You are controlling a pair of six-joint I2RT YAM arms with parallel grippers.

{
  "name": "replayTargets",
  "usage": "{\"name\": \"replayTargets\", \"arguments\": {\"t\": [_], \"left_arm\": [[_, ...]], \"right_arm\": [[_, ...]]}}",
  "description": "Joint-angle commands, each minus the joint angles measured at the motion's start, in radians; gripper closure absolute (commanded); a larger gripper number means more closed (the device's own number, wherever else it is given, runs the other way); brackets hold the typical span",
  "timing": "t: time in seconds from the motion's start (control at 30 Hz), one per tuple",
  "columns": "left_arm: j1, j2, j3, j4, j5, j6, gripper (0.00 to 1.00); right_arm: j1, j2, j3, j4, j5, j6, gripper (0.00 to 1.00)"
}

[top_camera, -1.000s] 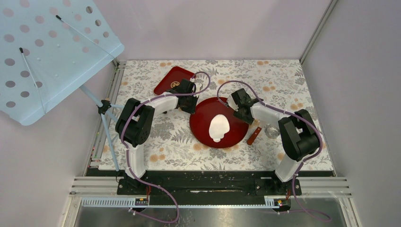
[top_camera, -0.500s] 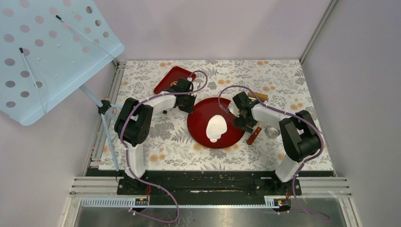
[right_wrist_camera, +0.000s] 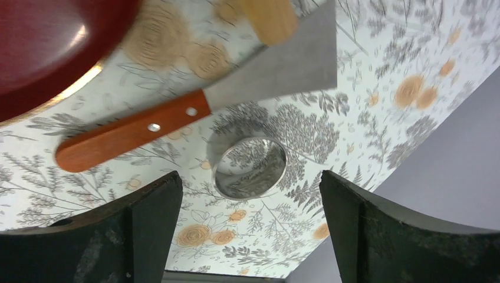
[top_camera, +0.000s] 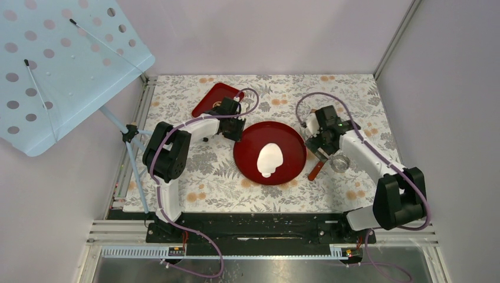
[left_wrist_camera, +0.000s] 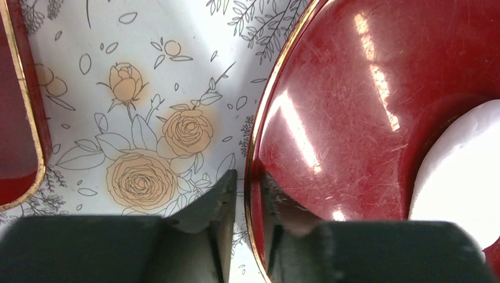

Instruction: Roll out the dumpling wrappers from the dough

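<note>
A white dough sheet (top_camera: 270, 158), larger and irregular, lies on the round red plate (top_camera: 253, 141). No small round wrappers show in any view. My left gripper (top_camera: 238, 131) is at the plate's left rim. In the left wrist view the left gripper (left_wrist_camera: 247, 180) is slightly open around the plate's gold-edged rim (left_wrist_camera: 257, 141), one finger outside and one inside, with the dough (left_wrist_camera: 460, 177) at the right. My right gripper (top_camera: 320, 148) is open and empty, right of the plate. In the right wrist view the right gripper (right_wrist_camera: 247, 177) hangs above a metal ring cutter (right_wrist_camera: 250, 167).
A scraper with a red-brown wooden handle (top_camera: 316, 170) and steel blade (right_wrist_camera: 283, 65) lies right of the plate, next to the ring cutter (top_camera: 339, 163). A light wooden end (right_wrist_camera: 271, 20) rests by the blade. A red square tray (top_camera: 212, 99) sits at the back left.
The plate with the dough has slid slightly left in my left gripper. My right gripper left the plate's far right rim and moved right, over the scraper and ring cutter.
</note>
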Motion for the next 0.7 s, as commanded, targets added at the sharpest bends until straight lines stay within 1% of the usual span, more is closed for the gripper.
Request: {"name": "replayTargets", "arguments": {"t": [0.0, 0.1, 0.17, 0.2, 0.33, 0.43, 0.6, 0.67], "left_arm": [[0.003, 0.010, 0.003, -0.051, -0.002, 0.018, 0.72], [0.003, 0.012, 0.004, -0.049, 0.002, 0.016, 0.53], [0.003, 0.010, 0.005, -0.048, 0.000, 0.016, 0.46], [0.004, 0.011, 0.004, -0.049, -0.001, 0.016, 0.44], [0.003, 0.009, 0.002, -0.047, -0.003, 0.016, 0.42], [0.004, 0.010, 0.002, -0.046, -0.003, 0.016, 0.42], [0.003, 0.011, 0.002, -0.047, -0.003, 0.017, 0.42], [0.003, 0.011, 0.004, -0.047, -0.004, 0.016, 0.42]], "right_arm": [[-0.146, -0.005, -0.004, -0.053, -0.085, 0.010, 0.07], [-0.241, 0.037, 0.002, -0.050, -0.146, 0.005, 0.07], [-0.299, 0.066, 0.014, -0.047, -0.195, 0.006, 0.07], [-0.314, 0.079, 0.018, -0.049, -0.212, 0.007, 0.07], [-0.337, 0.128, 0.026, -0.051, -0.238, 0.011, 0.07], [-0.337, 0.152, 0.026, -0.067, -0.264, 0.008, 0.09], [-0.337, 0.159, 0.015, -0.070, -0.290, 0.009, 0.09], [-0.336, 0.164, 0.014, -0.073, -0.295, 0.010, 0.11]]}}
